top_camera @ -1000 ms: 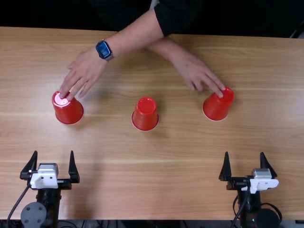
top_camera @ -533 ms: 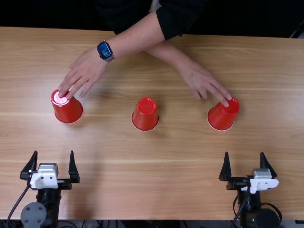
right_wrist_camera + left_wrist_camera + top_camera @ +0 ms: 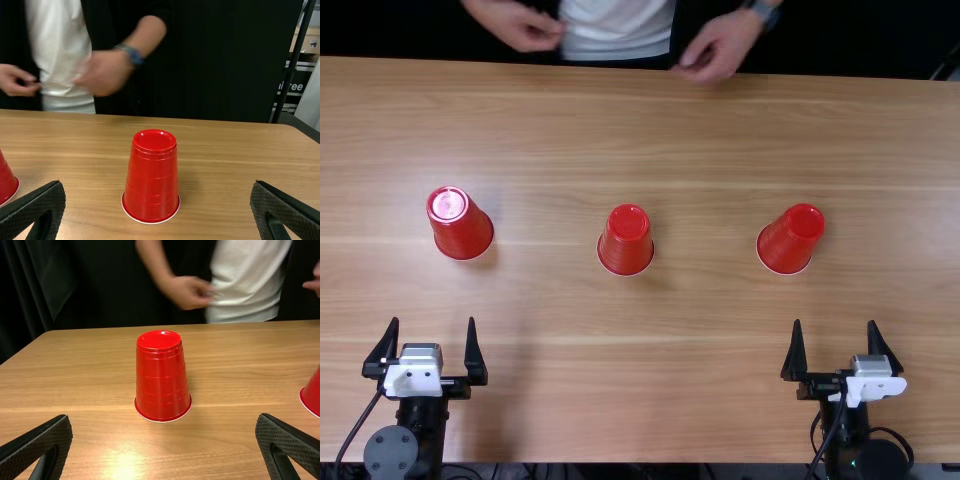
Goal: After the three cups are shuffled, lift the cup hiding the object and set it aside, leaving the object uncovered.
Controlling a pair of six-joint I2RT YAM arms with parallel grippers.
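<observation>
Wooden table (image 3: 640, 120): three red cups (image 3: 625, 240) upside down, apart.

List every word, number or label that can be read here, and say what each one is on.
Nothing reads whole.
White lettering on the black backdrop: cut off by a post, not readable.
Label on the cardboard box: too small to read.
Left cup, middle cup, right cup: no print.

glossy red plastic cups (image 3: 625, 240), wooden table (image 3: 720, 130)
</observation>
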